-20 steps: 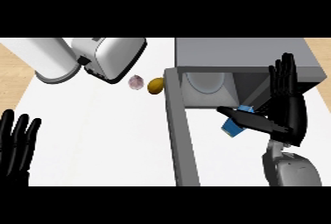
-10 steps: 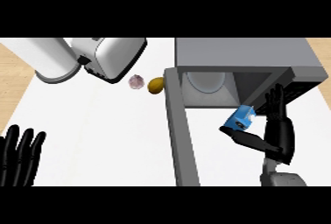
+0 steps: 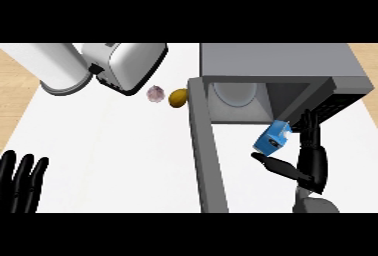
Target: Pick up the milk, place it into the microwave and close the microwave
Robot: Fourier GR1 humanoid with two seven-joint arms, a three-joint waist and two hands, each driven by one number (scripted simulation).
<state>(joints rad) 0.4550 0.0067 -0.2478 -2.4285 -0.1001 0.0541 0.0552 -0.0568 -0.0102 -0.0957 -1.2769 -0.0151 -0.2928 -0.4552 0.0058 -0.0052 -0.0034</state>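
The blue milk carton (image 3: 271, 138) sits tilted at the front of the open microwave (image 3: 280, 60), just outside its mouth. My right hand (image 3: 310, 157) is right beside and below it. Its fingers (image 3: 311, 131) point straight up along the carton's right edge, and its thumb (image 3: 270, 164) sticks out under the carton. The hand is open and I see no curl round the carton. The microwave door (image 3: 206, 155) stands swung out toward me on the left. A white turntable plate (image 3: 236, 95) lies inside. My left hand (image 3: 22, 182) rests open at the lower left, fingers up.
A toaster (image 3: 129, 65) and a white cylinder (image 3: 55, 70) stand at the back left of the white counter (image 3: 111, 150). A pale purple bulb (image 3: 155, 93) and a yellow-brown round item (image 3: 178, 97) lie close to the door's hinge.
My right hand has drawn back toward me and down, while the carton has stayed near the microwave's mouth. The left hand has shifted slightly lower.
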